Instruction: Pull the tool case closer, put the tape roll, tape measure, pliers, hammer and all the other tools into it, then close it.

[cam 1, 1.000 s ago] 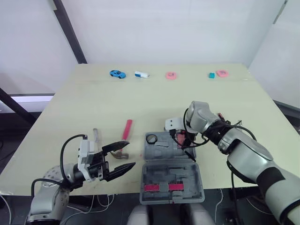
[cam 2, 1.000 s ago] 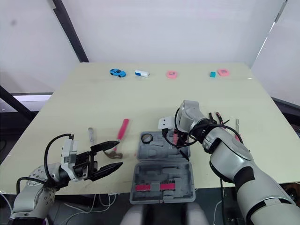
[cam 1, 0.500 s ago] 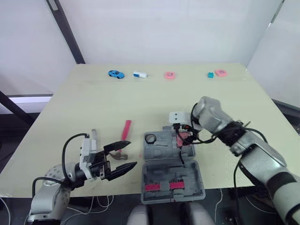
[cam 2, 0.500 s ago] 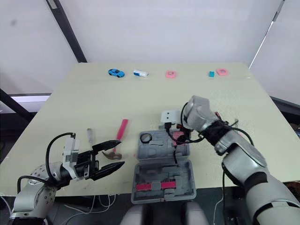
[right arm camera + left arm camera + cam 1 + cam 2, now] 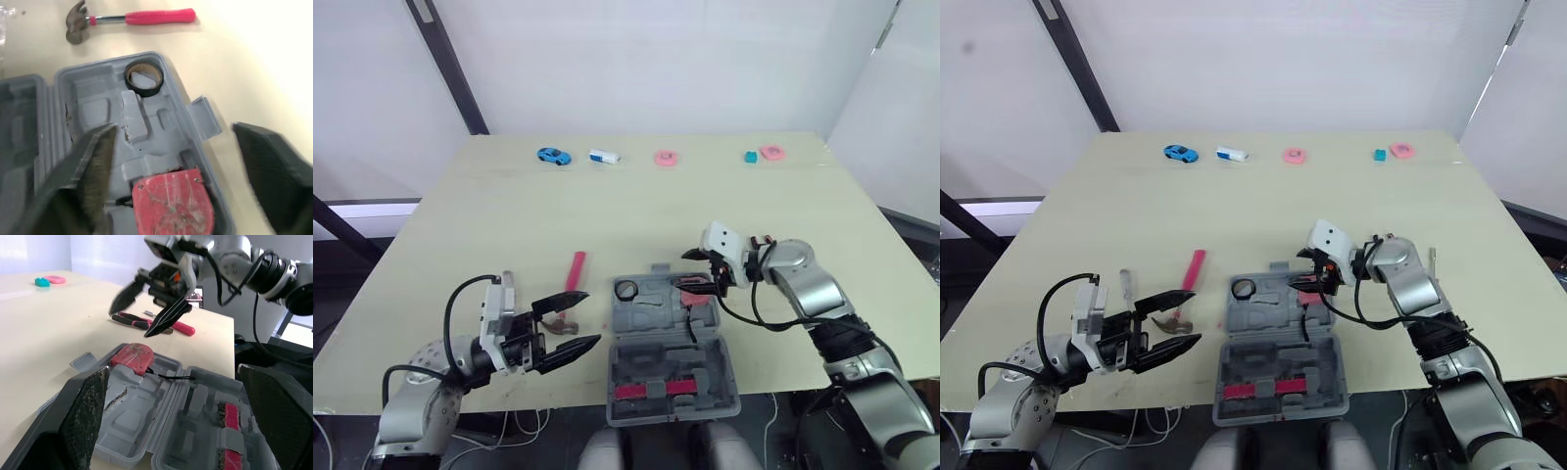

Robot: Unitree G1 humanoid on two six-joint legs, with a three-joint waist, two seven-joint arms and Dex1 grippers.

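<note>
The grey tool case [image 5: 671,345] lies open near the table's front edge. In its far half sit a black tape roll [image 5: 627,290] and a red tape measure [image 5: 698,291]. The hammer, with a pink handle [image 5: 577,271], lies on the table left of the case. My right gripper [image 5: 683,271] hovers open just above the tape measure, holding nothing. My left gripper [image 5: 585,320] is open beside the hammer's head, left of the case. The pliers [image 5: 146,323], with pink handles, lie on the table beyond the right gripper in the left wrist view.
A small silver tool [image 5: 512,284] lies left of the hammer. Along the far edge sit a blue toy car [image 5: 549,155], a white and blue piece [image 5: 603,156], two pink rings [image 5: 664,157] and a teal block [image 5: 751,156]. A thin screwdriver [image 5: 1433,258] lies right of my right arm.
My right gripper set the red tape measure in the case, let go and rose, open. The left gripper stayed put. The camera shifted a little.
</note>
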